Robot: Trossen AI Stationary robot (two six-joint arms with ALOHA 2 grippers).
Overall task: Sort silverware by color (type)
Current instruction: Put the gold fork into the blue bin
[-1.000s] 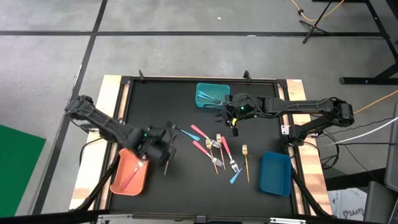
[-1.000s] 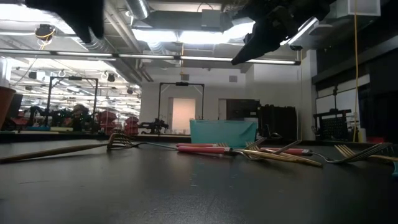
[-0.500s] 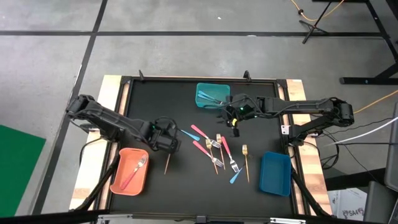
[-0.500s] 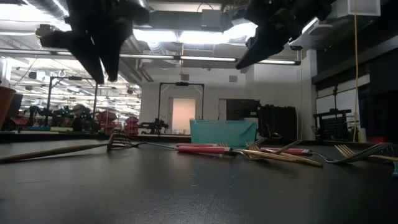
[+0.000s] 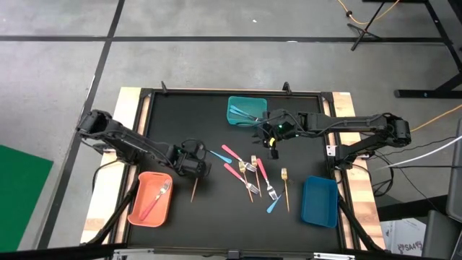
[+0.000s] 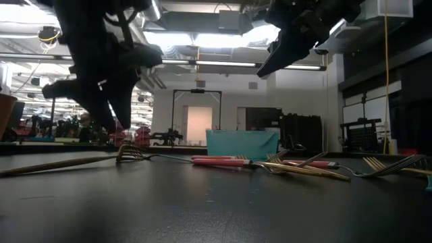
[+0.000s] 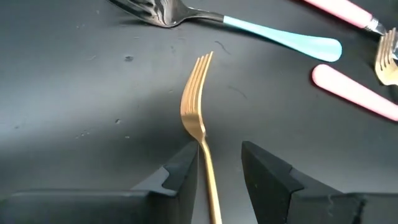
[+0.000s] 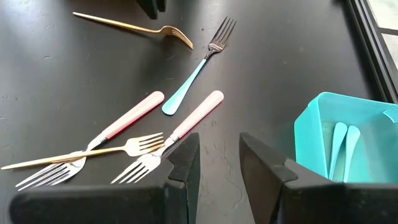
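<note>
A gold fork lies flat on the black table, left of the main scatter. My left gripper is open and hangs just above it, pointing steeply down, one finger on each side of the fork's handle; the low view shows the fingers off the table. More silverware with pink, light-blue and gold handles lies loose at mid-table. My right gripper is open and empty, hovering high beside the teal bin.
The teal bin at the far middle holds light-blue utensils. An orange bin at the near left holds a pink-handled fork. A blue bin stands at the near right. A light-blue fork lies just beyond the gold fork.
My left gripper has moved from beside the orange bin a little toward the table's right and come down over the gold fork, now hanging low above it. The forks on the table have stayed where they were.
</note>
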